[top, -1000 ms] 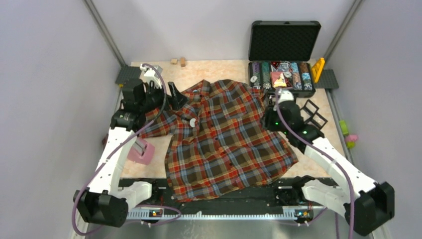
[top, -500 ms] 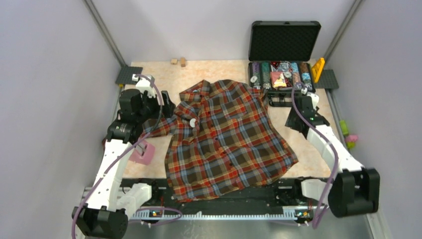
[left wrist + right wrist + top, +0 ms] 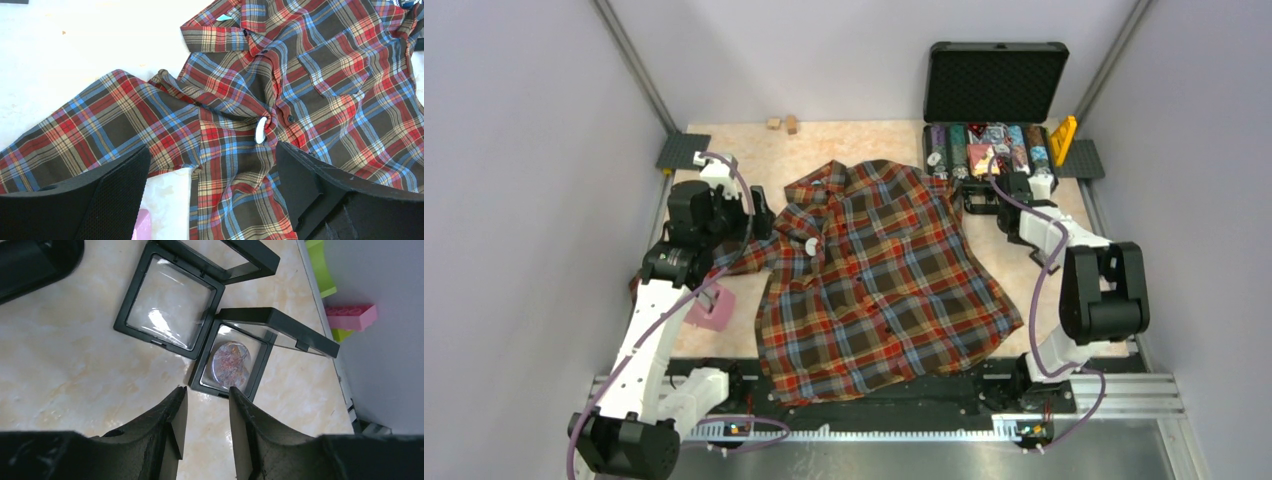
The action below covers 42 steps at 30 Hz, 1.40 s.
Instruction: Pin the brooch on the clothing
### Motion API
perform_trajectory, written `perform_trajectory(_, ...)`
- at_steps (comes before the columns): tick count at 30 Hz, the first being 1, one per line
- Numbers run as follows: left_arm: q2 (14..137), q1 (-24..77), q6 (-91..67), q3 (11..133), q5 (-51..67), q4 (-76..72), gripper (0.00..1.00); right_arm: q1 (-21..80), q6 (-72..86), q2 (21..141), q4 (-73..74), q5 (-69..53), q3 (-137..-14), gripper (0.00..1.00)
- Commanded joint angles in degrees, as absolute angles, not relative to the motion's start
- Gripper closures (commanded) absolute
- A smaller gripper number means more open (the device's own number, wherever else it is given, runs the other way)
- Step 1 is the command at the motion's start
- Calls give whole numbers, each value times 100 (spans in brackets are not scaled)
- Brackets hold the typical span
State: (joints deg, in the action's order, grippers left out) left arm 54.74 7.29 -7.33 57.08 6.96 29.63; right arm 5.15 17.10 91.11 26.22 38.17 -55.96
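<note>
The clothing [image 3: 874,280], a plaid shirt, lies spread over the middle of the table with its collar at the far side. A white round disc [image 3: 811,245] [image 3: 260,131] sits on the shirt's front near the buttons. The brooch [image 3: 231,365], a small bluish-pink round piece, rests inside an open black display box [image 3: 260,347] on the bare table. My right gripper [image 3: 1012,190] [image 3: 207,392] hangs just short of that box, open, with nothing between its fingers. My left gripper [image 3: 759,215] [image 3: 212,170] stands wide open above the shirt's left sleeve and front.
A second open display box [image 3: 170,302] lies empty beside the first. An open black case [image 3: 990,150] holding several coloured items stands at the far right. A pink block [image 3: 711,307] lies left of the shirt. Green and pink bricks [image 3: 352,317] lie beyond the table's right edge.
My right arm has swung off the shirt's right side to the display boxes by the case, and its jaws have narrowed a little. The left gripper drew back left from the collar.
</note>
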Motion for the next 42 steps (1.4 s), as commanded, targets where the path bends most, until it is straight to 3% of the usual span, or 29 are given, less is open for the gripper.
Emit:
perform_trajectory(1,5405,765,-683,5661,675,2858,2,383,1478,9436,2502,4370,-5852,62)
perform_trajectory(42,5429,773,-672,5635,738,2850,2,202,1371,10160,2465,4410,-5989,71)
